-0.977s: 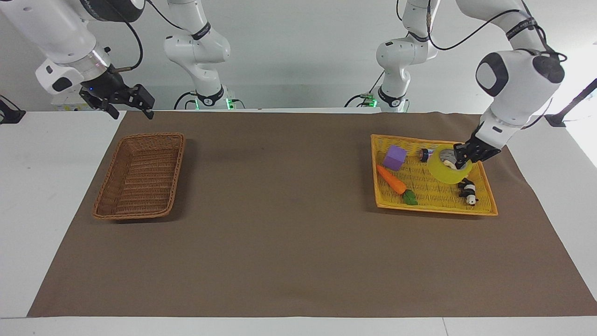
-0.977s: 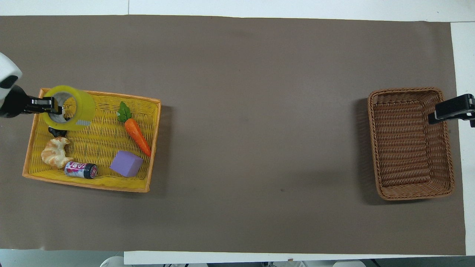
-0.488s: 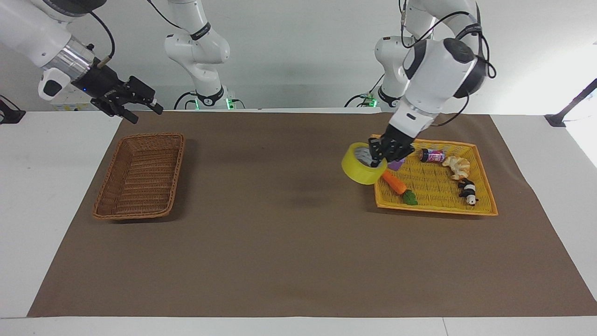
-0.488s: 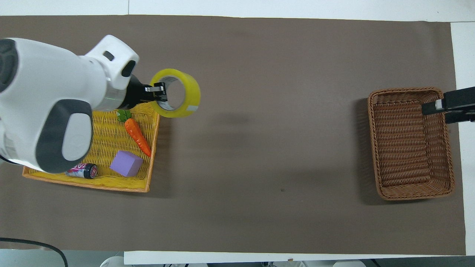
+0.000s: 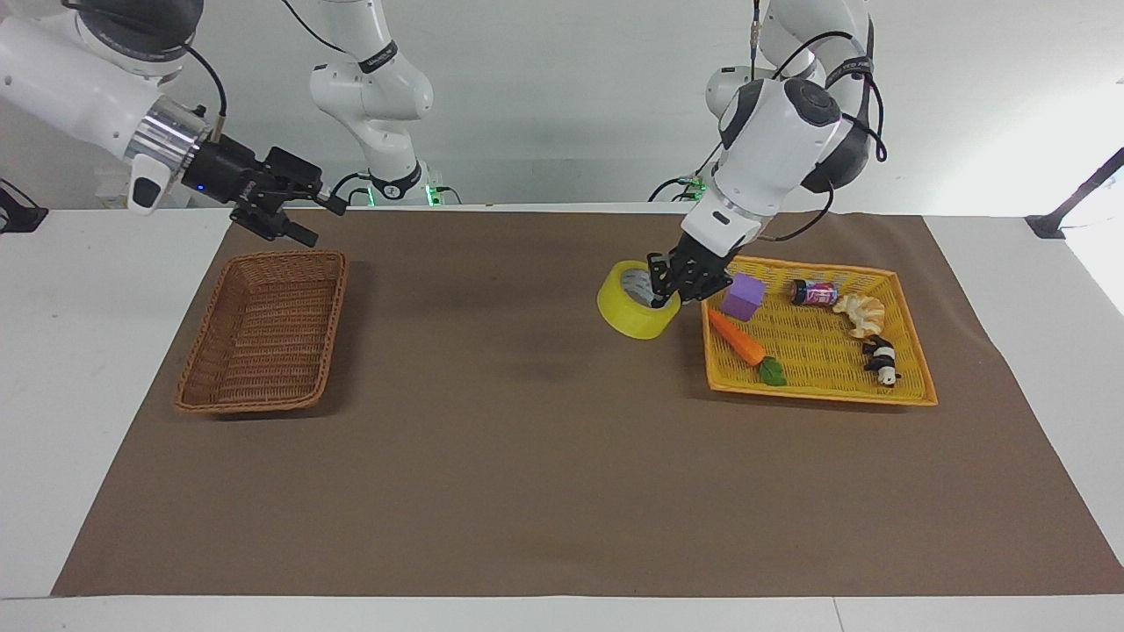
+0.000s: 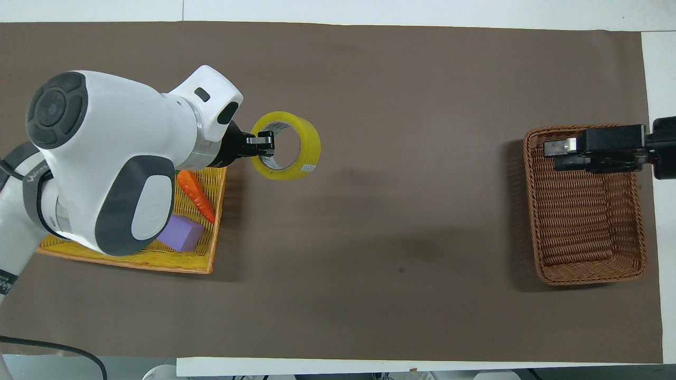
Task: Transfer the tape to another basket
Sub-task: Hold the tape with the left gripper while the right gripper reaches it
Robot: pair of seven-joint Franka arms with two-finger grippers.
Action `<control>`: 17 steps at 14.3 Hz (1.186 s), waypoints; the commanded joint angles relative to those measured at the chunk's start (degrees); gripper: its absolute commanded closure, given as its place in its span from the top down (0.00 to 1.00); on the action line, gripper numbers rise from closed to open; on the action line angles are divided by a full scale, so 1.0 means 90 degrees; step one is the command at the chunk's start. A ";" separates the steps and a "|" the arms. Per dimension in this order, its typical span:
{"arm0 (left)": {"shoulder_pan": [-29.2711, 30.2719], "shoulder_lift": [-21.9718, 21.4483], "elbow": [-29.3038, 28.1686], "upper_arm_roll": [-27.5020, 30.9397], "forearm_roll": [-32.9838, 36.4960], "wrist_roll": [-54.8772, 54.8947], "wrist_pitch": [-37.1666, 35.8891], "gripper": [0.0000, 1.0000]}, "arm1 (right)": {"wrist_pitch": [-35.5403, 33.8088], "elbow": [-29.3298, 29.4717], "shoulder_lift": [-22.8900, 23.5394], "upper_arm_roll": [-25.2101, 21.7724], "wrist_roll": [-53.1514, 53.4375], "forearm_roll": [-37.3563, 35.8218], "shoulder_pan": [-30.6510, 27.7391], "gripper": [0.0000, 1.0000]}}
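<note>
**Desk:** Any writing legible here?

**Photographer:** None that reads. The small can [image 5: 814,292] lying in the yellow basket [image 5: 913,391] carries a pink and dark printed label, too small to make out. A pale strip marks the side of the tape [image 6: 306,153], also unreadable.

**Desk:** What is the left tool doing?

**Photographer:** The left tool [image 5: 665,294], right of centre in the facing frame, is clenched on the tape [image 5: 625,318]: one finger sits inside the grey core, the other against the outer yellow wall, pinching the roll's wall. The roll hangs tilted in the air over the brown mat [image 5: 527,456] covering the counter [image 5: 70,369], just beside the yellow basket's edge and clear of it. In the overhead frame the left tool [image 6: 262,148] and roll sit upper left of centre.

**Desk:** And the right tool?

**Photographer:** The right tool [image 5: 309,221], upper left of the facing frame, hovers over the rim of the dark brown wicker basket [image 5: 263,333], at that basket's end farthest from the robots. Its fingers are parted and grip nothing. In the overhead frame the right tool [image 6: 561,153] shows at centre right, over the wicker basket [image 6: 586,264].

**Desk:** What else sits in the yellow basket?

**Photographer:** A purple block [image 5: 743,297], a toy carrot [image 5: 736,338], a croissant [image 5: 861,312] and a small black-and-white figure [image 5: 881,360].
</note>
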 commanded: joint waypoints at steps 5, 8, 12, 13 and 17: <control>-0.0118 -0.0024 0.0064 0.0139 -0.0194 0.0029 0.0072 0.00 | 0.1048 -0.0537 0.0198 0.0003 -0.1098 0.0885 0.0987 1.00; -0.0088 -0.0024 0.0054 0.0148 -0.0194 0.0029 0.0053 0.00 | 0.1664 -0.0547 0.0277 0.0003 -0.0565 0.1080 0.1486 1.00; -0.0098 -0.0024 0.0054 0.0158 -0.0184 0.0000 0.0033 0.00 | 0.2027 -0.0469 0.0560 0.0013 -0.0335 0.1634 0.2062 1.00; -0.0107 -0.0024 0.0063 0.0158 -0.0194 0.0000 0.0052 0.00 | 0.2201 -0.0430 0.0686 0.0013 -0.0355 0.1869 0.2266 1.00; -0.0098 -0.0024 0.0064 0.0158 -0.0185 0.0000 0.0023 0.00 | 0.2992 0.0029 0.1223 0.0013 -0.0297 0.2397 0.2951 1.00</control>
